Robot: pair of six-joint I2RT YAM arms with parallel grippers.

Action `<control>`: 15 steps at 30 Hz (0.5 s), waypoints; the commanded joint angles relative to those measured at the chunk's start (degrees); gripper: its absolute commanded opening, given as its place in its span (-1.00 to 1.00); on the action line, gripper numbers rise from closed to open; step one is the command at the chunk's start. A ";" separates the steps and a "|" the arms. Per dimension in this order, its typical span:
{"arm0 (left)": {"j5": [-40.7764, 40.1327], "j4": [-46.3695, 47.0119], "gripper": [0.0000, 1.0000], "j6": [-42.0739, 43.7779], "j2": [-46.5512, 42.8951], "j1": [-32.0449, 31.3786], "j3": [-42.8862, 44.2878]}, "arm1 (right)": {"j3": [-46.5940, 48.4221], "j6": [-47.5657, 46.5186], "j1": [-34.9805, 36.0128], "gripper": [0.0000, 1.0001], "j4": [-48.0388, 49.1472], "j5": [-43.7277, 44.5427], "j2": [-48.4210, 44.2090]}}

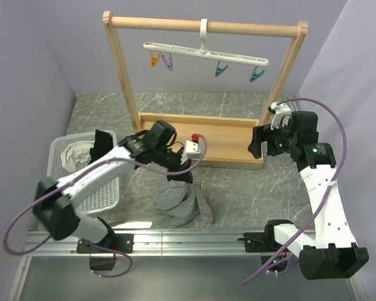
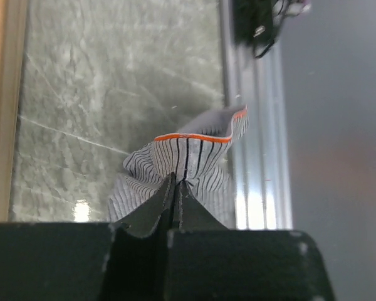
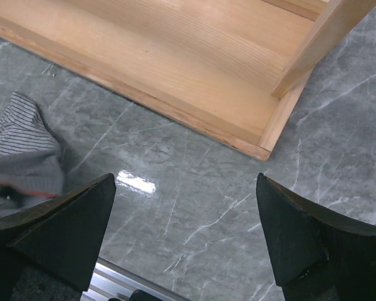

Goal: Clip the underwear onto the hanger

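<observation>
The underwear (image 1: 183, 202) is grey cloth with fine dark stripes and an orange-edged hem. It hangs bunched from my left gripper (image 1: 182, 168), with its lower part resting on the table. In the left wrist view my left gripper (image 2: 176, 182) is shut on the underwear (image 2: 188, 157). The hanger (image 1: 205, 54) is a white bar hooked on the wooden frame's top rail, with orange, purple and two teal clips dangling. My right gripper (image 1: 261, 143) is open and empty, raised over the frame's right end; the right wrist view shows my right gripper (image 3: 185, 188) and the underwear (image 3: 22, 147) at left.
A big wooden frame (image 1: 203, 139) with a flat base stands at the table's middle back. A white basket (image 1: 106, 188) at left holds a whitish cloth (image 1: 75, 153) and a black garment (image 1: 103, 141). A metal rail (image 1: 194, 238) runs along the near edge.
</observation>
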 commanded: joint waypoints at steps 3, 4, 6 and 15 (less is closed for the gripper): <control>-1.80 0.66 -0.57 13.05 8.88 -0.15 6.02 | 1.91 1.34 -0.27 1.00 0.54 1.19 -0.07; -2.85 1.02 -0.40 14.03 9.67 -0.50 6.63 | 1.91 1.60 -0.27 1.00 1.06 1.28 0.28; -7.49 1.11 -0.08 14.39 11.60 -1.20 7.95 | 1.91 2.22 -0.27 1.00 1.42 1.54 0.37; -21.57 8.48 0.72 3.24 2.14 -12.24 0.77 | 1.30 5.38 -0.36 1.00 3.44 6.11 1.94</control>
